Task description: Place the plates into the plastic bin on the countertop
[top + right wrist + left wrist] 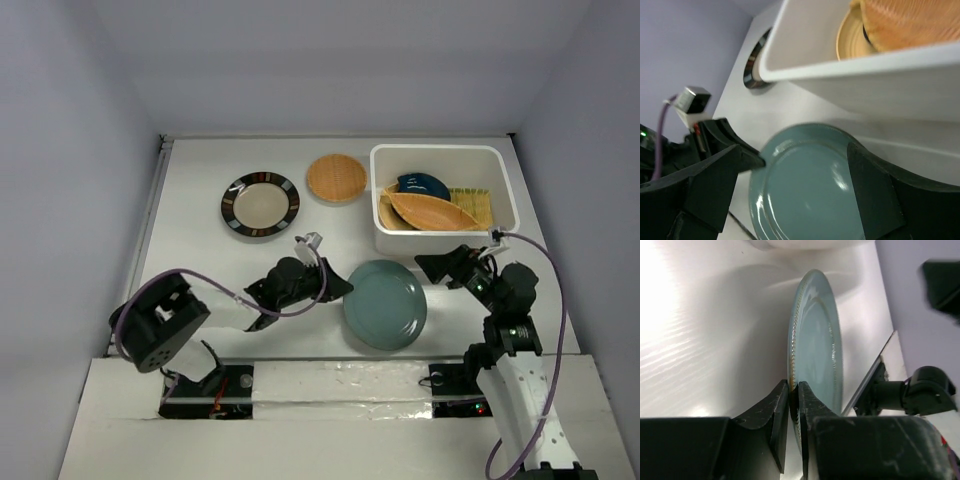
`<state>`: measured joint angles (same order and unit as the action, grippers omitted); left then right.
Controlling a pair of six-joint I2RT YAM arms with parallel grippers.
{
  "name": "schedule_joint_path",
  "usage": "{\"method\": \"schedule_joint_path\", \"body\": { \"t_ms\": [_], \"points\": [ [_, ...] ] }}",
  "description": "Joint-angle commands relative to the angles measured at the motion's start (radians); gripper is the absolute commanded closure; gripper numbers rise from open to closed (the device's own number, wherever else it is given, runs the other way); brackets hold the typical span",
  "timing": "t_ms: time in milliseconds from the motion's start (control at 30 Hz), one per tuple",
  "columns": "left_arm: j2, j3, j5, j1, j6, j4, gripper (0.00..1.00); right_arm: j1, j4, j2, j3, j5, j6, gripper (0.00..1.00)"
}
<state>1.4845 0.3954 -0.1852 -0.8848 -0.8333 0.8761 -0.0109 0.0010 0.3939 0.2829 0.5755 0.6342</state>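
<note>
The left pincer [794, 390] is clamping the left rim of the teal plate [386, 304], which is held up off the counter [200, 270]. The plastic bin [436, 149] is lying beyond the plate and to its right. The right pincer [437, 264] is hanging spread wide and empty between plate and bin, nearer the bin than the left.
</note>
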Motion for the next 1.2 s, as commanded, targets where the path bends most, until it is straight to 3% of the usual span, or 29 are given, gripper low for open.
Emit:
{"method": "schedule_joint_path", "body": {
  "t_ms": [0,200,367,433,600,833,967,1167],
  "points": [
    [-0.121,-0.042,-0.017,0.041,-0.032,0.043,1.0,0.026,0.054,-0.01,-0.053,0.055,0.027,0.08],
    [-0.358,-0.053,0.009,0.148,0.005,-0.138,1.0,0.069,0.088,0.054,-0.097,0.001,0.079,0.08],
    [-0.493,-0.086,-0.014,0.205,-0.004,-0.193,1.0,0.231,0.148,0.222,-0.105,-0.13,0.107,0.08],
    [-0.509,-0.093,-0.028,0.234,-0.003,-0.207,1.0,0.32,0.264,0.282,-0.125,-0.178,0.145,0.07],
    [-0.513,-0.133,-0.068,0.244,-0.029,-0.184,1.0,0.364,0.528,0.54,-0.165,-0.216,0.176,0.07],
    [-0.613,-0.15,-0.111,0.3,-0.026,-0.238,1.0,0.404,0.68,0.794,-0.136,-0.321,0.211,0.06],
    [-0.65,-0.161,-0.132,0.325,-0.021,-0.282,1.0,0.425,0.878,1.023,-0.133,-0.261,0.235,0.06],
    [-0.633,-0.165,-0.152,0.345,-0.013,-0.293,1.0,0.529,1.316,1.411,-0.117,-0.194,0.352,0.11]
  ]
}}
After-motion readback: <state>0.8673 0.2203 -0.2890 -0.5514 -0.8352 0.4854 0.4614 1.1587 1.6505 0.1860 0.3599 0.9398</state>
